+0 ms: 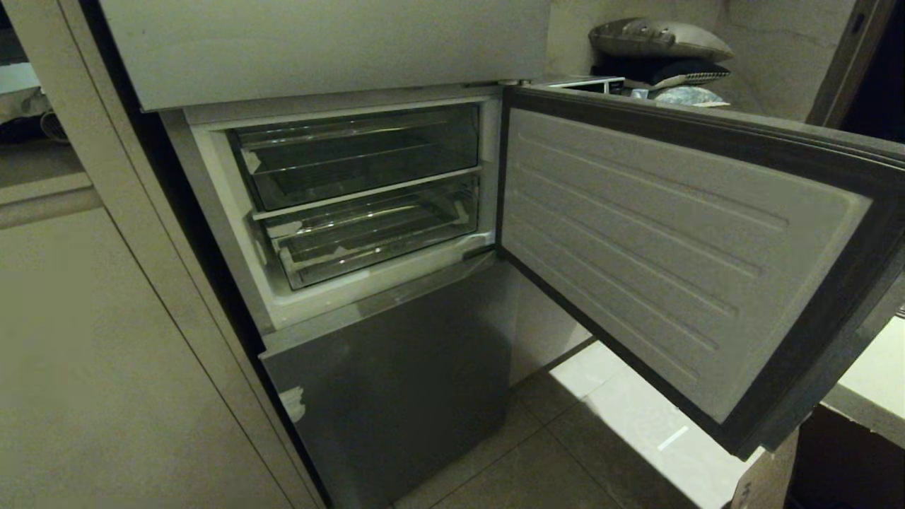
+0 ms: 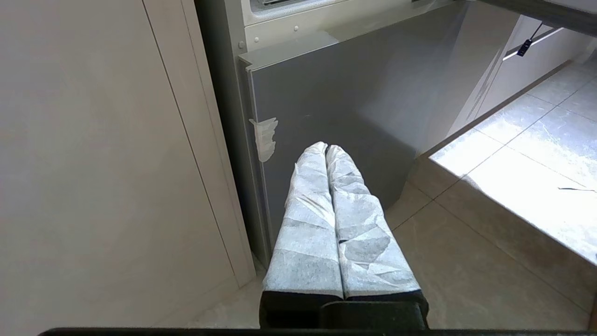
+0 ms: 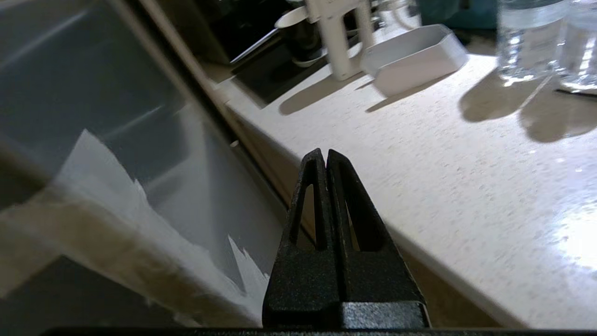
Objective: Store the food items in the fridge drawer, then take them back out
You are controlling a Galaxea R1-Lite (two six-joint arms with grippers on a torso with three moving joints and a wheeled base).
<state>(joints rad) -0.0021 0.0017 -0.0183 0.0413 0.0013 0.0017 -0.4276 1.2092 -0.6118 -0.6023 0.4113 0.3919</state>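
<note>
- A pale cabinet panel fills the far left.
- The left gripper, paper-wrapped fingers pressed together and holding nothing, hangs low before the grey lower fridge door.
- Two clear fridge drawers sit pushed in, one above the other, inside the open compartment; no food shows in them.
- The fridge door stands swung wide to the right.
- The right gripper, fingers pressed together and empty, hovers at the edge of a speckled countertop bearing a white tray.

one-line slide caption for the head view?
Fridge door swung open on two clear drawers, both pushed in; no food or gripper in view.
</note>
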